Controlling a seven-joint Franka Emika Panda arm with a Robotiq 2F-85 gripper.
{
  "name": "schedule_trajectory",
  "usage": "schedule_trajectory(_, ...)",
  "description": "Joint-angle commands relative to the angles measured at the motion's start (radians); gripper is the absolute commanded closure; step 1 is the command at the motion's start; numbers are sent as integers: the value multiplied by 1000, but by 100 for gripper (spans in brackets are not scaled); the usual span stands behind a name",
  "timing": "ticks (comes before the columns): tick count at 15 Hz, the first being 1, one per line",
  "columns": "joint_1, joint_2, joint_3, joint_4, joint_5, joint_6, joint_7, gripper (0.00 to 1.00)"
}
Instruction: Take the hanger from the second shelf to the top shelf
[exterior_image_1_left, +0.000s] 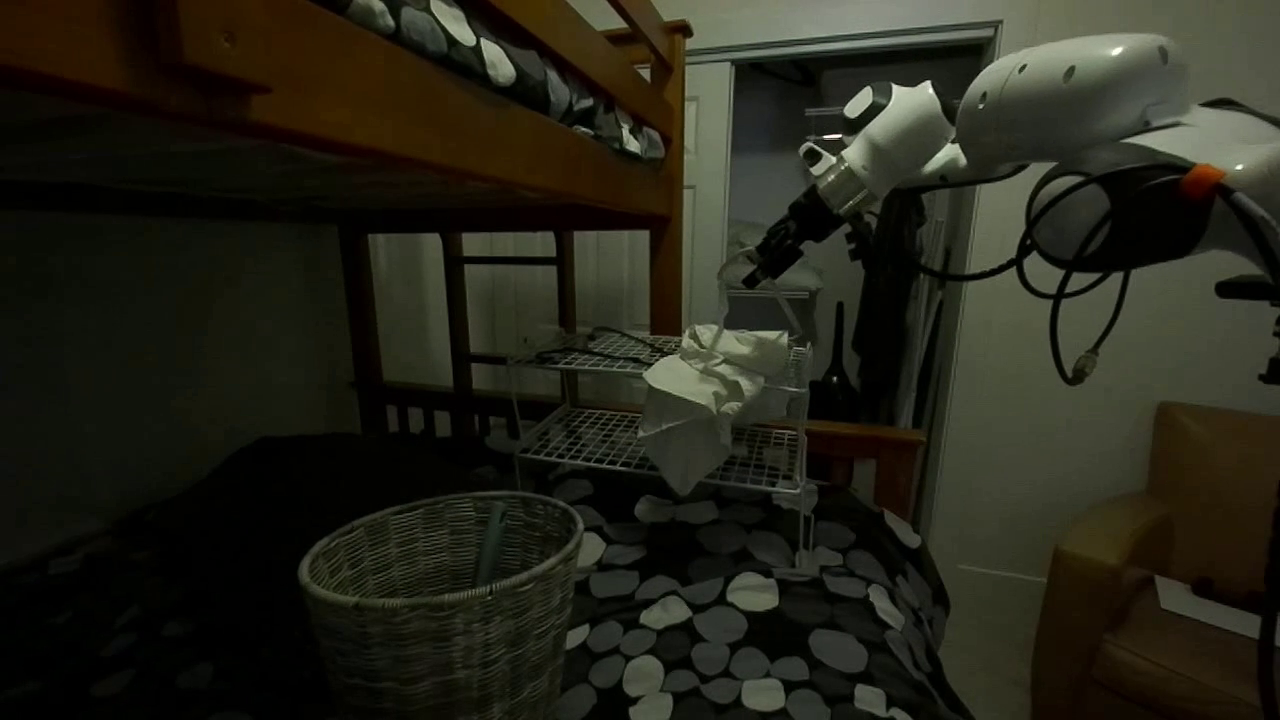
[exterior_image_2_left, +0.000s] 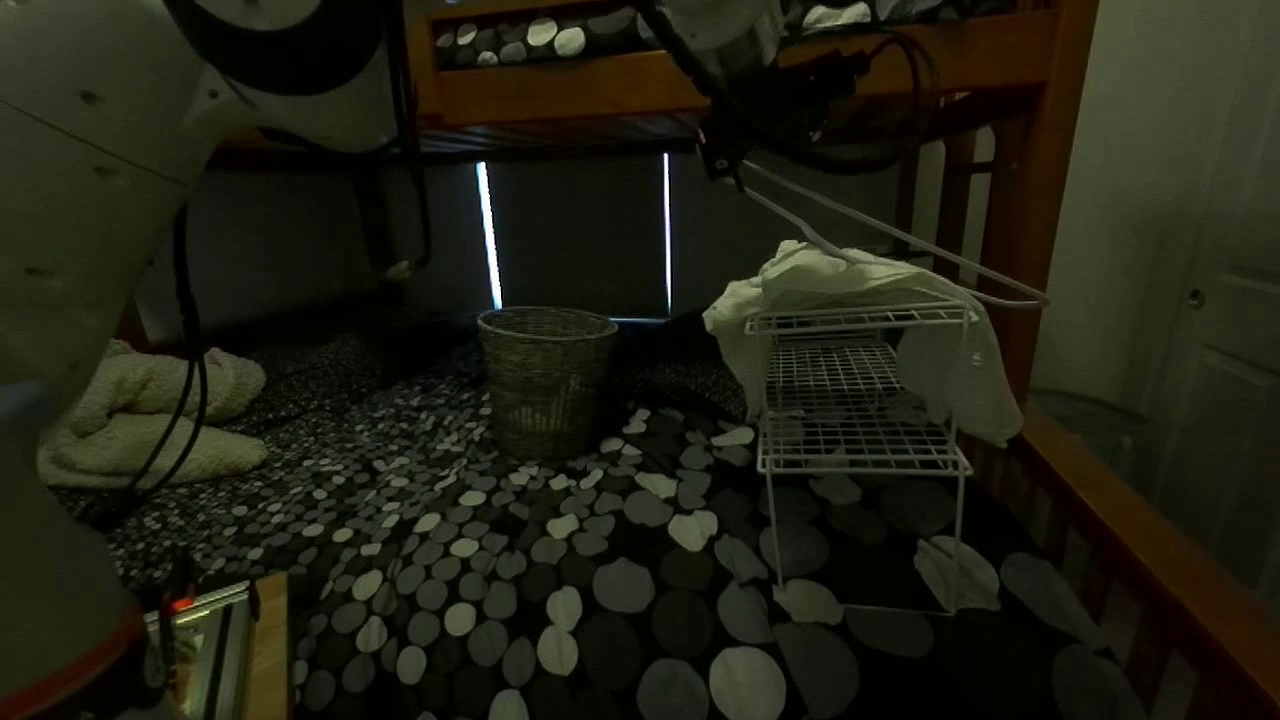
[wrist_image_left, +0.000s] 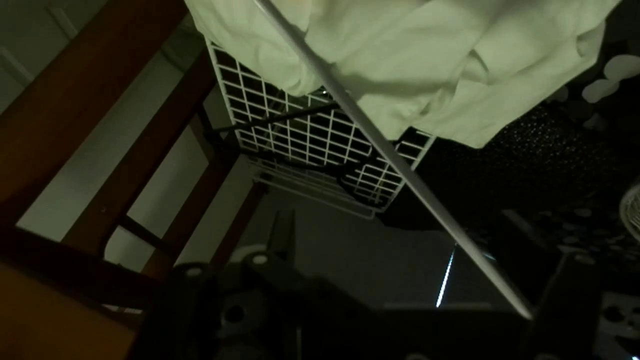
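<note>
The end effector (wrist_image_left: 398, 220) is spread wide. The hanger (wrist_image_left: 381, 142) slants above the top shelf (exterior_image_2_left: 860, 320) of the wire rack (exterior_image_2_left: 862, 395) — its upper end close by the end effector; whether the two touch cannot be told. A white cloth (exterior_image_1_left: 700, 390) lies on that shelf and droops over its sides. The table (exterior_image_2_left: 1150, 540) — bed-like, under a spotted cover (exterior_image_2_left: 560, 560) — carries the rack near its railed edge. A wicker basket (exterior_image_2_left: 545, 400), with a bluish item (exterior_image_1_left: 490, 545) leaning inside, stands apart from the rack in both exterior views.
</note>
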Motion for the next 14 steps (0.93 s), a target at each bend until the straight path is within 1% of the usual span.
schedule_trajectory(1,17,101,-32,103,-31,30,47,0)
schedule_trajectory(3,38,130,-47,128,-46,80,72,0)
schedule_trajectory(4,46,38,54,-67,-121,18,34,0)
schedule_trajectory(5,47,12,97,-121,-164,19,14,0)
schedule_trajectory(7,24,-33,194,-207,-280,18,-3,0)
schedule_trajectory(8,92,-35,54,-264,-188,18,-73,0)
schedule_trajectory(9,100,-61,45,-306,-191,18,-89,0)
schedule_trajectory(11,143,-84,-34,-362,-182,18,-154,0)
schedule_trajectory(13,180,-101,-119,-391,-177,18,-226,0)
schedule_trajectory(14,186,-117,-141,-404,-175,18,-260,0)
